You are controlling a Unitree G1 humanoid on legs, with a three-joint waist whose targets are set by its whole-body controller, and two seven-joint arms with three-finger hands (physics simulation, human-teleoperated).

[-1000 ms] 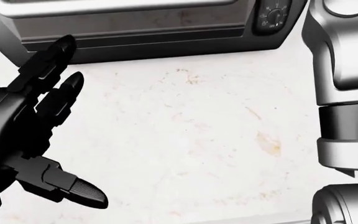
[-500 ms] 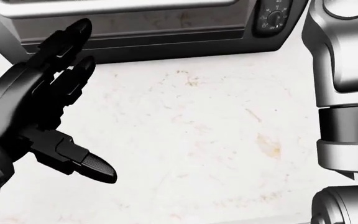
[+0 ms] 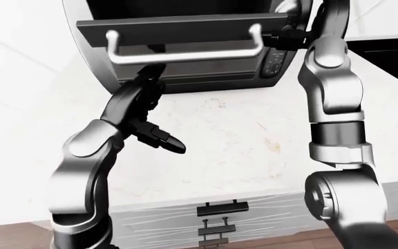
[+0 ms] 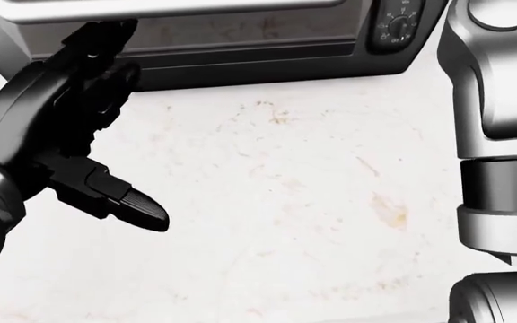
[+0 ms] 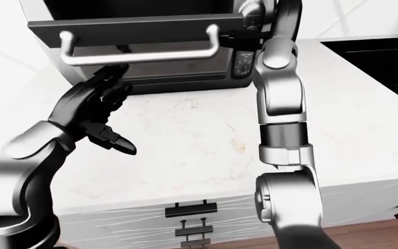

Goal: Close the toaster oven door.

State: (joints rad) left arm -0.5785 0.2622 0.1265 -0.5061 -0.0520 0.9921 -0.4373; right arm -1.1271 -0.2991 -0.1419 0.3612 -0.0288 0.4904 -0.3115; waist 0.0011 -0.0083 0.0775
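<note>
**Kid:** Where was the oven (image 3: 185, 41)?

**Helper:** It sat at the top of both eye views, on the white counter (image 3: 240, 150). Its door (image 3: 178, 28) hung open, flat like a shelf, with the silver handle (image 3: 185, 52) along its near edge. The dial (image 4: 397, 27) was on the right side of the oven.

**Kid:** Was the door shut yet?

**Helper:** No. It looked like the robot was getting ready to push it up, so the job was only starting.

**Kid:** Where was the left hand (image 3: 140, 111)?

**Helper:** Under the door. Its fingertips (image 3: 150, 75) pointed up and sat just below the handle, near its left part. I could not tell if they touched it.

**Kid:** Was it holding anything?

**Helper:** No. The fingers were spread open and held nothing. The thumb (image 4: 128, 205) stuck out to the side over the counter.

**Kid:** And the right hand?

**Helper:** The right arm (image 3: 334, 88) went up beside the oven's right side. The hand was mostly hidden at the top edge, so I could not tell if it was open or closed.

**Kid:** What should come next?

**Helper:** I think the left hand needed to get under the door and lift, then push it up until it clicked shut.
</note>
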